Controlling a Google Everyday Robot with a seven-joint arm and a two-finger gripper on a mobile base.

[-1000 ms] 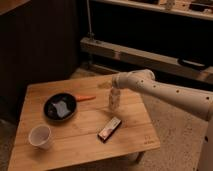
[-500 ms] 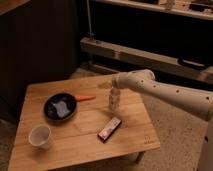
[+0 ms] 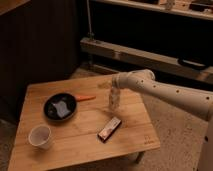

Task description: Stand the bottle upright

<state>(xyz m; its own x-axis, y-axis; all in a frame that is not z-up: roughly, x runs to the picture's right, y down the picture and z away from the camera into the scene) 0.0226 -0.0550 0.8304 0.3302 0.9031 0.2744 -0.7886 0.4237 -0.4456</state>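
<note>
The bottle (image 3: 114,100) is small and pale cream. It stands upright on the wooden table (image 3: 135,135), right of the middle. My gripper (image 3: 115,88) is at the end of the white arm that reaches in from the right. It sits directly over the bottle's top, at or around its cap.
A black pan (image 3: 59,107) with an orange handle (image 3: 85,97) lies left of the bottle. A white cup (image 3: 40,136) stands at the front left. A flat dark box (image 3: 109,129) lies in front of the bottle. Dark shelving stands behind the table.
</note>
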